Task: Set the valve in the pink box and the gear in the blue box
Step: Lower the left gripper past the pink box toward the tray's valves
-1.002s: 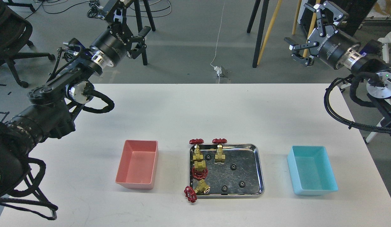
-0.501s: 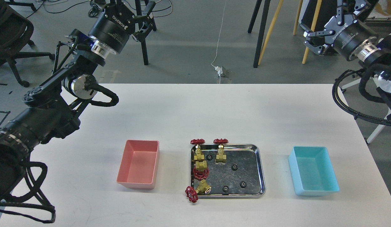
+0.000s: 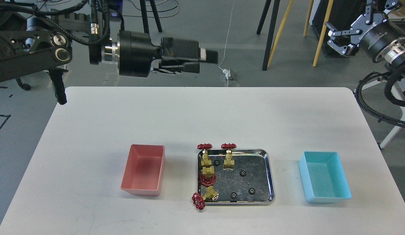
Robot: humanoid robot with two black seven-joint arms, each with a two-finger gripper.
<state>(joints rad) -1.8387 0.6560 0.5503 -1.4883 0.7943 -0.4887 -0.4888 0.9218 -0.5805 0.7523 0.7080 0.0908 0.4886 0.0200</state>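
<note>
On the white worktop (image 3: 202,114) stand 3 containers in a row: the pink box (image 3: 143,169) on the left, a shiny steel tray (image 3: 269,173) in the middle, and the blue box (image 3: 324,176) on the right. The boxes sit well apart from the tray, and both show bare floors with nothing inside.

There are 4 valves, all in the left part of the tray. 2 lie at the far edge with their red handwheels over the rim: the far-left valve (image 3: 205,153) and, just beside it, the far-right valve (image 3: 228,155). A 3rd valve (image 3: 207,174) lies below the far-left one, touching or nearly touching it, its handwheel facing the near side. The near valve (image 3: 204,197) lies at the tray's near-left corner, brass body on the tray and red handwheel hanging out over the rim onto the worktop.

4 gears are visible on the tray floor: one gear (image 3: 216,162) between the 2 far valves, a second gear (image 3: 243,173) near the middle, a third gear (image 3: 233,195) by the near rim, and a fourth gear (image 3: 251,191) just to its right.

The left tool (image 3: 202,60) hangs high beyond the worktop's far edge, pointing right; its fingers overlap from this angle, so I cannot tell whether they are apart or together. The right tool (image 3: 344,39) is raised at the upper right, off the worktop, fingers spread apart and holding nothing.
</note>
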